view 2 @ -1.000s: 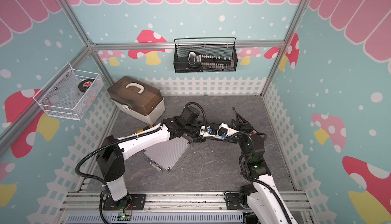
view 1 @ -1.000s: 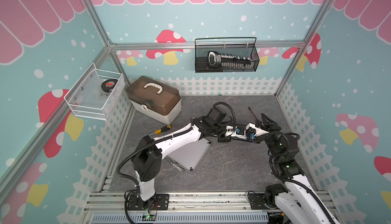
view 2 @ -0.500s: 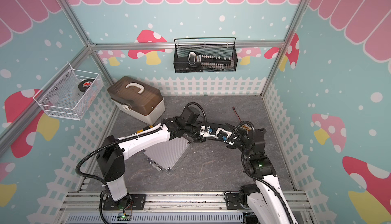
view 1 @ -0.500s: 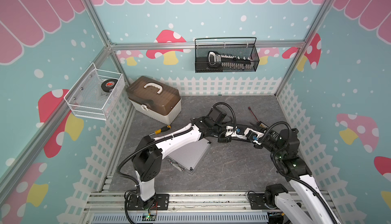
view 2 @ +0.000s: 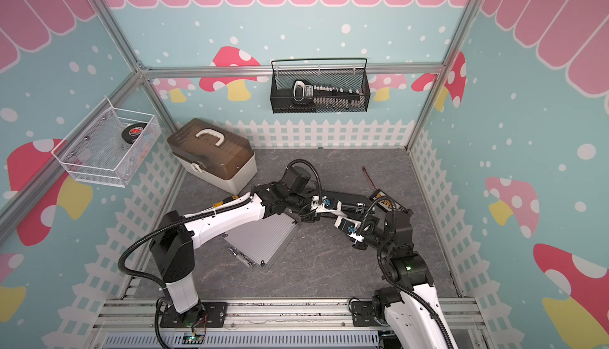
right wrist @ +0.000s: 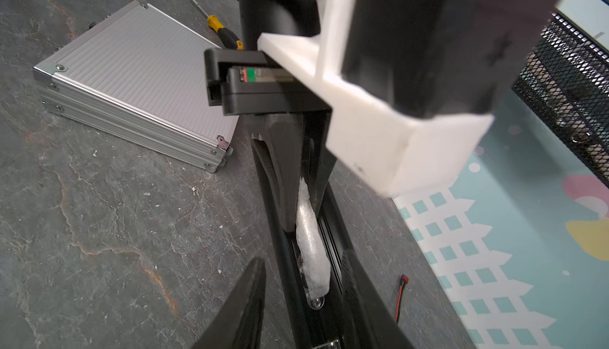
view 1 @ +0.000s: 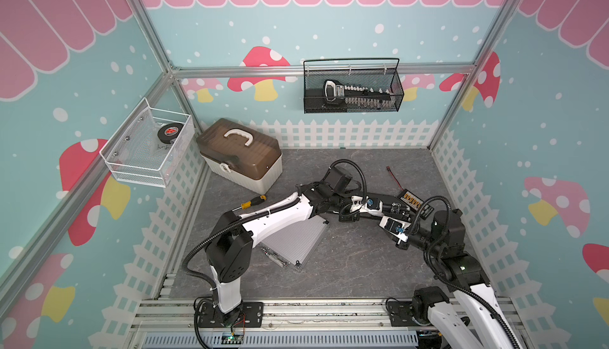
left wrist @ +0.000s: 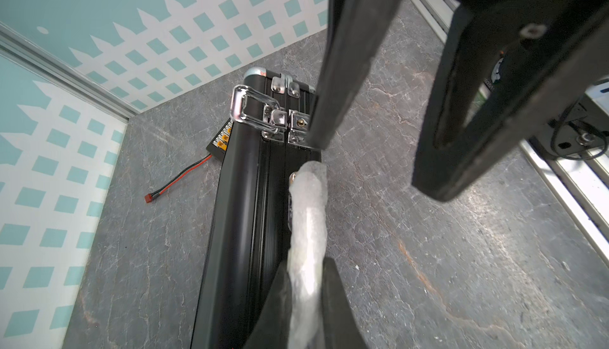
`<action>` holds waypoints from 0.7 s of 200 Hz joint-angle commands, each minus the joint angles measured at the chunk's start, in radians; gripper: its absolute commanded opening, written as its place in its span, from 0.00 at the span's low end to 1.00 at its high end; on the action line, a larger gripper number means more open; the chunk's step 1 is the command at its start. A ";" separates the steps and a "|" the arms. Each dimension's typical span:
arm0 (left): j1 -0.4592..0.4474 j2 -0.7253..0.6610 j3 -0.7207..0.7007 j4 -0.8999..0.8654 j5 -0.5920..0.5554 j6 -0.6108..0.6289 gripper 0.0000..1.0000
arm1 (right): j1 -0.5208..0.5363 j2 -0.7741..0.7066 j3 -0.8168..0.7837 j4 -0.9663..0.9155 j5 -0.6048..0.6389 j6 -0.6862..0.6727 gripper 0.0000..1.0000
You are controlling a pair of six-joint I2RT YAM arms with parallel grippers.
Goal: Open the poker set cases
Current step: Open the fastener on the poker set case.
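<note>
Grey floor [left wrist: 428, 232] open both sides of black case [left wrist: 244, 215] on edge

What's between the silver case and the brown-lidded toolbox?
A yellow-handled screwdriver lies there, and the left arm crosses above the silver case; shown in a top view.
</note>
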 commanded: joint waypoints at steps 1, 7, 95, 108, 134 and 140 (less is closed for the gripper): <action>0.011 -0.022 0.009 0.049 0.029 0.005 0.00 | -0.001 0.013 -0.036 0.077 0.006 0.019 0.34; 0.011 -0.022 0.009 0.051 0.032 0.002 0.00 | 0.000 0.029 -0.037 0.096 0.004 0.020 0.34; 0.013 -0.038 0.013 0.058 0.049 0.003 0.00 | 0.000 0.209 0.007 0.186 0.002 0.019 0.32; 0.013 -0.040 0.012 0.058 0.054 0.004 0.00 | -0.001 0.221 0.010 0.183 0.002 0.016 0.32; 0.013 -0.045 0.011 0.057 0.074 0.006 0.00 | -0.001 0.233 0.011 0.182 0.008 0.014 0.32; 0.013 -0.046 0.010 0.058 0.079 0.010 0.00 | 0.000 0.236 0.011 0.183 0.012 0.018 0.33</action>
